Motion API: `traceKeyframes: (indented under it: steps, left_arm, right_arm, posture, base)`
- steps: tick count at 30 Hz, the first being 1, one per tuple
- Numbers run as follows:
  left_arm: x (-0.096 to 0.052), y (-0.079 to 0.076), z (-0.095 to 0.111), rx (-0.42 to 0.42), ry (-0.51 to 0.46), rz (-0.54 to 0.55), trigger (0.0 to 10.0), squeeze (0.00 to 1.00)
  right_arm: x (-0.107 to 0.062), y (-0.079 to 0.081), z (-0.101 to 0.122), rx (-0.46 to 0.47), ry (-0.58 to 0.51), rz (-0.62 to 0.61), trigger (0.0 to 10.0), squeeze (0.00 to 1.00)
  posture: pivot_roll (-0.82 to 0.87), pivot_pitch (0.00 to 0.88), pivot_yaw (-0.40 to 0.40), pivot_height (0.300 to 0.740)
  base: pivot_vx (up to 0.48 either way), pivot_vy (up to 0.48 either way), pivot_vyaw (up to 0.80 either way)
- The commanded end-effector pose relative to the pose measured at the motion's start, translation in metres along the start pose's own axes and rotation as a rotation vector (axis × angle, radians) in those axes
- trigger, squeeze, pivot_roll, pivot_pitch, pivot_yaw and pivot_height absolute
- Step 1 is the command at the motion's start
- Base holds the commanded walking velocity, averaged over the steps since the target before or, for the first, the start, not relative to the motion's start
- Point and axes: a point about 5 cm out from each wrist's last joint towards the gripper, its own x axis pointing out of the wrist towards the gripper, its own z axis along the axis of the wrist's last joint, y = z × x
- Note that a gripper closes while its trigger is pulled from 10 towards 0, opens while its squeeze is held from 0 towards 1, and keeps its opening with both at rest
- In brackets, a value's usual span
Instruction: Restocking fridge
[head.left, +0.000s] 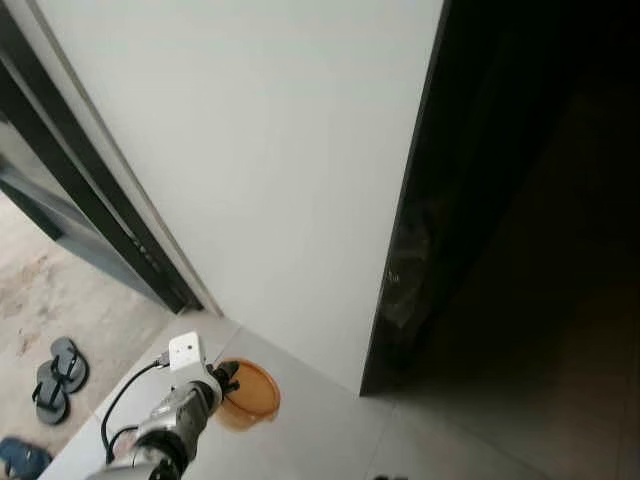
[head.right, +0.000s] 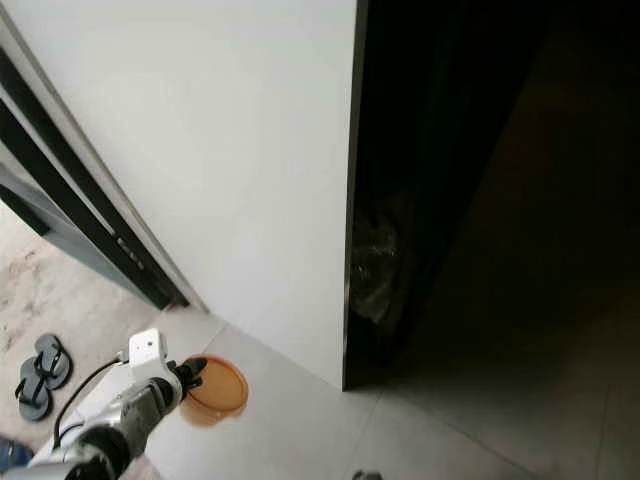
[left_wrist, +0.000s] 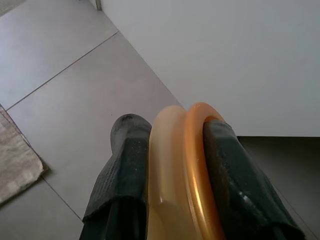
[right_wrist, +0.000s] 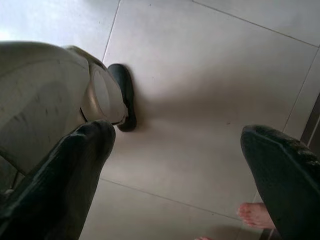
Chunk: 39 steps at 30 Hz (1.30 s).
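Observation:
My left gripper (head.left: 228, 378) is at the left, well above the tiled floor, shut on a translucent orange round dish (head.left: 250, 393). In the left wrist view the dish (left_wrist: 185, 170) stands on edge between the two black fingers (left_wrist: 125, 150), pinched by its rim. A tall dark body (head.left: 520, 200) that may be the fridge rises on the right; its inside is too dark to make out. In the right wrist view my right gripper (right_wrist: 177, 135) hangs open over the floor tiles with nothing between its fingers.
A white wall (head.left: 260, 150) stands straight ahead, with a black door frame (head.left: 90, 200) to its left. Dark sandals (head.left: 58, 375) lie on the floor beyond that frame. A person's bare foot (right_wrist: 255, 214) is near my right gripper, and a beige mat (left_wrist: 15, 160) lies near my left.

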Motion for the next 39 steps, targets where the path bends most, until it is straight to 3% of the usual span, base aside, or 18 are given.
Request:
traceKeyframes:
  steps: [1, 5, 12, 20, 27, 28, 29, 31, 35, 37, 39]
  left_arm:
    - [-0.004, 0.017, -0.013, -0.072, 0.020, 0.055, 10.0, 0.00]
    - [-0.005, 0.016, -0.021, -0.084, 0.033, 0.042, 10.0, 0.00]
    - [-0.011, 0.030, -0.037, -0.149, 0.053, 0.110, 10.0, 0.00]
    - [-0.010, 0.023, -0.038, -0.167, 0.046, 0.112, 10.0, 0.00]
    - [-0.010, 0.021, -0.040, -0.169, 0.043, 0.107, 10.0, 0.00]
    - [-0.010, 0.022, -0.041, -0.158, 0.048, 0.108, 10.0, 0.00]
    - [-0.010, 0.022, -0.041, -0.158, 0.048, 0.108, 10.0, 0.00]
    - [-0.012, 0.028, -0.044, -0.135, 0.059, 0.116, 10.0, 0.00]
    - [-0.014, 0.033, -0.046, -0.121, 0.063, 0.126, 10.0, 0.00]
    - [-0.015, 0.037, -0.047, -0.111, 0.066, 0.129, 10.0, 0.00]
    - [-0.016, 0.039, -0.048, -0.108, 0.066, 0.131, 10.0, 0.00]
  right_arm:
    - [-0.001, 0.001, -0.006, -0.004, 0.020, 0.002, 10.0, 0.00]
    - [-0.001, -0.002, -0.003, -0.023, 0.015, 0.000, 10.0, 0.00]
    - [0.001, -0.003, 0.002, -0.050, 0.005, 0.000, 10.0, 0.00]
    - [0.002, -0.003, 0.013, -0.052, -0.047, -0.001, 10.0, 0.00]
    - [0.001, -0.008, 0.024, 0.052, -0.177, -0.095, 10.0, 0.00]
    - [0.003, -0.005, 0.043, 0.068, -0.266, -0.107, 10.0, 0.00]
    - [0.003, -0.005, 0.043, 0.068, -0.266, -0.107, 10.0, 0.00]
    - [0.004, 0.019, 0.143, 0.080, -0.607, -0.142, 10.0, 0.00]
    - [-0.004, 0.016, 0.169, 0.109, -0.734, -0.158, 10.0, 0.00]
    - [-0.016, 0.010, 0.204, 0.100, -0.879, -0.129, 10.0, 0.00]
    - [-0.020, 0.013, 0.208, 0.095, -0.927, -0.106, 10.0, 0.00]
  posture:
    - [-0.05, 0.091, 0.057, 0.740]
    - [-0.03, 0.085, 0.035, 0.740]
    - [-0.03, 0.042, 0.003, 0.740]
    - [-0.04, 0.017, -0.021, 0.740]
    - [-0.06, 0.019, 0.001, 0.740]
    - [-0.06, 0.021, 0.003, 0.740]
    - [-0.06, 0.021, 0.003, 0.740]
    - [-0.07, 0.024, 0.013, 0.740]
    - [-0.07, 0.035, 0.020, 0.740]
    - [-0.08, 0.042, 0.025, 0.740]
    - [-0.07, 0.047, 0.023, 0.740]
  base:
    - [0.000, 0.000, -0.74]
    - [0.000, 0.000, -0.74]
    - [0.000, 0.000, -0.74]
    - [0.000, 0.000, -0.28]
    - [0.000, 0.000, 0.00]
    - [0.000, 0.000, 0.00]
    - [0.000, 0.000, 0.00]
    - [0.000, 0.000, 0.00]
    - [0.000, 0.000, 0.00]
    - [0.000, 0.000, 0.00]
    - [0.000, 0.000, 0.00]
